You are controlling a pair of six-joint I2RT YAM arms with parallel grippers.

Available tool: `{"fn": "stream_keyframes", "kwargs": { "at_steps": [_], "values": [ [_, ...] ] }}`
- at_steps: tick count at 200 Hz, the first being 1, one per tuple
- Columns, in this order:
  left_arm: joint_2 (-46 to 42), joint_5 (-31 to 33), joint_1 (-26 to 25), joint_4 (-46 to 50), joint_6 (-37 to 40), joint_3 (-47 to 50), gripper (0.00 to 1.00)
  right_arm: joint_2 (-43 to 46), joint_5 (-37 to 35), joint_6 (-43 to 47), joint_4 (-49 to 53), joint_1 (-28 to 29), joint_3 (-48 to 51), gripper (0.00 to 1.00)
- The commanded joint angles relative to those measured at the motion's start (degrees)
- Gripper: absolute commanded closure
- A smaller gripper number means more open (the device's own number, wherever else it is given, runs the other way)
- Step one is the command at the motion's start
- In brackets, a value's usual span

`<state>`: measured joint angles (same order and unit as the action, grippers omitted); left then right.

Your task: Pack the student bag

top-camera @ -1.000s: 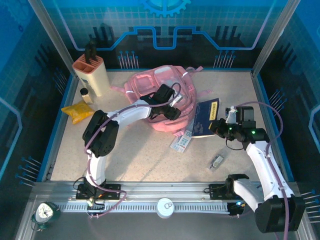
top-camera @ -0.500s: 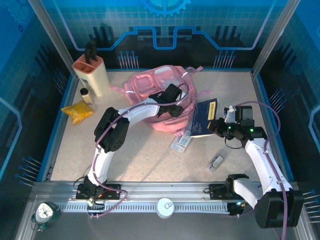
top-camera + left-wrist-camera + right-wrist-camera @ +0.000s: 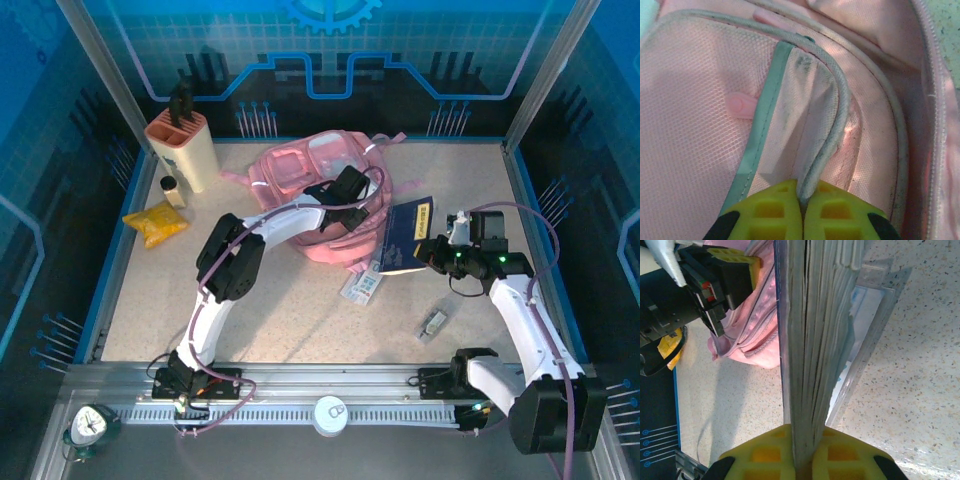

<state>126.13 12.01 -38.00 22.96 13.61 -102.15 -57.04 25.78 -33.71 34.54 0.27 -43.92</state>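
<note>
The left gripper [image 3: 802, 202] is pinched tight on the pale piping [image 3: 844, 97] at the bag's [image 3: 285, 170] opening. The right gripper [image 3: 801, 452] is clamped on the edge of a blue book [image 3: 412, 232], just beside the bag. The bag lies mid-table toward the back, near a knife block [image 3: 183, 145].

Student bag [image 3: 285, 172]: pink fabric backpack, pale piping, mesh pocket; slumped flat, table's rear centre.

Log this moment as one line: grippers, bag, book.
left gripper: shut on student bag rim piping | right gripper: shut on blue book, beside bag | book: not yet inside
</note>
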Motion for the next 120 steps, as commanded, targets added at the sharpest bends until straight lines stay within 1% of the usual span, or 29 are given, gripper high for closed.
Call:
{"fn": "stream_keyframes", "kwargs": {
  "at_steps": [1,42,71,84,104,120],
  "values": [
    [-7.44,2.75,0.74,3.6,-0.73,0.52,1.0,0.33,2.02,1.69,0.3,-1.06,-1.98,1.0],
    [-14.64,3.65,2.1,4.44,-1.72,2.12,1.0,-0.15,3.99,2.03,2.13,0.13,-2.72,1.0],
    [-18.98,3.48,2.71,4.94,-1.71,2.28,1.0,-1.95,5.3,0.26,0.65,4.6,-3.35,1.0],
    [-20.09,4.14,2.87,5.72,-1.74,1.44,1.0,-2.99,6.68,-2.2,-2.41,6.98,-2.98,1.0],
    [-21.45,4.68,3.24,6.78,-1.68,0.19,1.0,-5.41,8.82,-7.84,-10.02,11.42,-2.1,1.0],
    [-22.68,4.56,3.54,6.75,-1.55,0.1,1.0,-8.82,9.69,-13.33,-19.09,15.43,-1.29,1.0]
  ]
}}
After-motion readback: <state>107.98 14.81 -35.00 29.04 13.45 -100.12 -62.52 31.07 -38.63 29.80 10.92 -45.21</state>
